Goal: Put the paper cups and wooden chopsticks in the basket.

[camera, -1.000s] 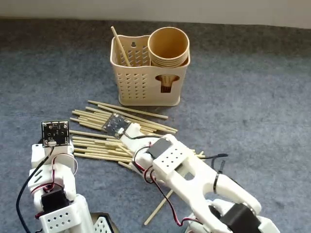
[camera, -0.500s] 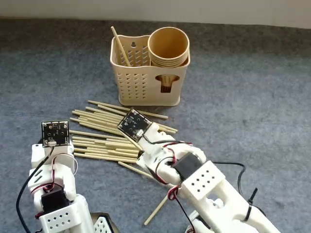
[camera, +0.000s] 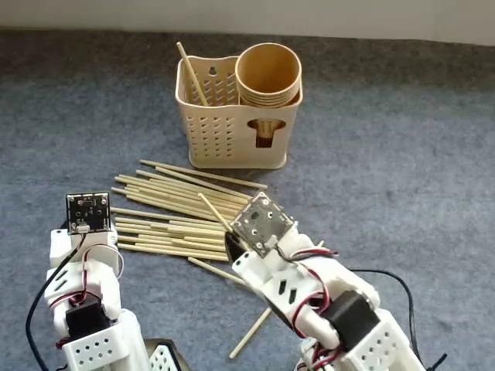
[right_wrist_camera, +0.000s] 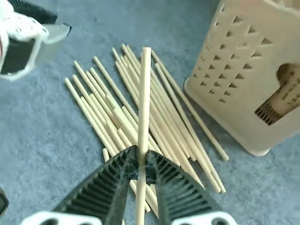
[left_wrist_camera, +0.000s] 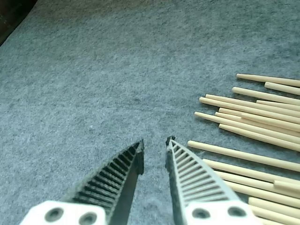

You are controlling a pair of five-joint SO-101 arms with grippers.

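A cream slotted basket (camera: 229, 124) stands at the back, with stacked paper cups (camera: 267, 73) in one compartment and a single chopstick (camera: 191, 73) in the other. Many wooden chopsticks (camera: 166, 212) lie in a pile on the grey carpet in front of it. My right gripper (right_wrist_camera: 140, 161) is shut on one chopstick (right_wrist_camera: 144, 93), held lifted above the pile and pointing past it; from above that stick (camera: 215, 212) angles up over the pile's right side. My left gripper (left_wrist_camera: 154, 142) hangs open over bare carpet, just beside the pile's ends (left_wrist_camera: 243, 126).
The basket's wall (right_wrist_camera: 243, 70) stands close beyond the pile. The left arm's body (right_wrist_camera: 18, 37) is across the pile from the right gripper. A stray chopstick (camera: 251, 336) lies near the right arm's base. Open carpet lies right of the basket.
My right gripper has risen from the pile, lifting one chopstick with it. The left arm has stayed still.
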